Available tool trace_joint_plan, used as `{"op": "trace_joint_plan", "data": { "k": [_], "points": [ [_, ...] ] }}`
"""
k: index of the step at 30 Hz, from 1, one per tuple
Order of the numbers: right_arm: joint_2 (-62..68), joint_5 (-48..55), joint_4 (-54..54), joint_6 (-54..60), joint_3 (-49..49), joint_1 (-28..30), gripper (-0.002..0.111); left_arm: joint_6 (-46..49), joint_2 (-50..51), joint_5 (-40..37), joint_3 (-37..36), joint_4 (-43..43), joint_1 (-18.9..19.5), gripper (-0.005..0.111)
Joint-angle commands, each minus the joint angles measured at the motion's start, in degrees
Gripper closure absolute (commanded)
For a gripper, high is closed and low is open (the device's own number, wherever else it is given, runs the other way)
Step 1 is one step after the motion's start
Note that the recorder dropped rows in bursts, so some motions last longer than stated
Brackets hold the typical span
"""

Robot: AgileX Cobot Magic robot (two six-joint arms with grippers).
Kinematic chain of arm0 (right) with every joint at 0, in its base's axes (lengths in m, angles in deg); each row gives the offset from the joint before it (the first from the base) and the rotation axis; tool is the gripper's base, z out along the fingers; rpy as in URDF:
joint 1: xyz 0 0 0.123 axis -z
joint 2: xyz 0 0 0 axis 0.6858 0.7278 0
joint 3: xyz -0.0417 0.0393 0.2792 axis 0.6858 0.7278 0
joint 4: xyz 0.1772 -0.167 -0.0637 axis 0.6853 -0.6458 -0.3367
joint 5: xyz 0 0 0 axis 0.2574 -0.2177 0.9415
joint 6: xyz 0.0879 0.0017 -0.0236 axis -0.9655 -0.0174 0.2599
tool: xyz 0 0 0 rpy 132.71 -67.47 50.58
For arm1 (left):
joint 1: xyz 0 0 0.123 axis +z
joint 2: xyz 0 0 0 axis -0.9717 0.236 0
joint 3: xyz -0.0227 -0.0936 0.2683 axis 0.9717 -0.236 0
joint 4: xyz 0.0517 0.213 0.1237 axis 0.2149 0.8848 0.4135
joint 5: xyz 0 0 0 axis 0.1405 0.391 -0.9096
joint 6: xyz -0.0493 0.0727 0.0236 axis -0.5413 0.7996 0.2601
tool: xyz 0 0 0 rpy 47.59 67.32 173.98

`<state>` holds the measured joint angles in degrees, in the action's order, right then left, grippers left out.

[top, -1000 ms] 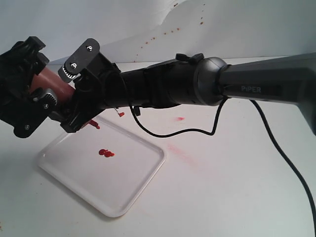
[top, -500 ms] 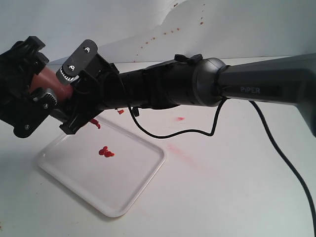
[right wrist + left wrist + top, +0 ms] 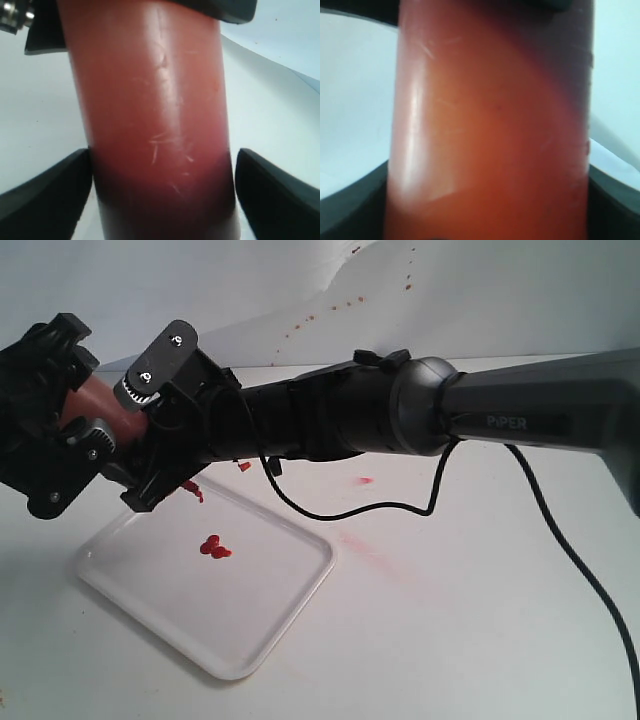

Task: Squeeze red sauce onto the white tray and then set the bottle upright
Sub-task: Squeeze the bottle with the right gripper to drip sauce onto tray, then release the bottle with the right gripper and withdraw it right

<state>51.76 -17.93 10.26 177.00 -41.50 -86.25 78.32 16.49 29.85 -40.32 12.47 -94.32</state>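
The bottle (image 3: pixel 98 402), red-tinted, hangs tilted over the far left end of the white tray (image 3: pixel 285 615), its nozzle (image 3: pixel 190 487) pointing down. My left gripper (image 3: pixel 72 410) is shut on its base end. My right gripper (image 3: pixel 150 425) reaches across and clamps the body nearer the nozzle. The bottle (image 3: pixel 490 125) fills the left wrist view, with the left gripper (image 3: pixel 487 212) pressed on both sides. In the right wrist view the bottle (image 3: pixel 155 115) sits between the dark fingers (image 3: pixel 55 195) of the right gripper (image 3: pixel 162 187). Red sauce (image 3: pixel 213 548) lies as small glossy blobs on the tray.
The long right arm (image 3: pixel 500 420) spans the table from the right, with a black cable (image 3: pixel 350 510) looping under it. Faint pink smears (image 3: pixel 362 540) mark the table right of the tray. Small red specks (image 3: pixel 330 308) dot the back wall.
The right gripper and bottle have hardly moved. The blobs on the tray look almost the same.
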Motion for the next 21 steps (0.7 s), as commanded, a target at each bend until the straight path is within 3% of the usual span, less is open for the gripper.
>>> {"op": "trace_joint_plan", "data": {
  "k": [1,6,11,16,21],
  "points": [
    [-0.18,-0.34,0.72,-0.37,0.03,0.11,0.013,-2.11,-0.83,-0.5,0.74,0.01,-0.3,0.106],
    [-1.64,-4.77,0.06,-4.87,0.03,0.11,0.003,-2.44,-0.83,-0.69,0.74,0.01,-0.3,0.106],
    [-3.84,-7.02,-3.35,-10.58,0.3,0.11,0.003,-2.44,-0.83,-0.69,0.74,0.01,-0.3,0.106],
    [-4.77,-4.74,-18.98,-24.54,0.3,0.11,0.003,-2.54,-0.83,-1.89,0.74,0.01,-0.3,0.106],
    [-5.01,-4.23,-41.85,-42.47,0.3,0.22,0.003,-2.54,-0.83,-2.01,0.74,0.01,-0.3,0.106]
  ]
}}
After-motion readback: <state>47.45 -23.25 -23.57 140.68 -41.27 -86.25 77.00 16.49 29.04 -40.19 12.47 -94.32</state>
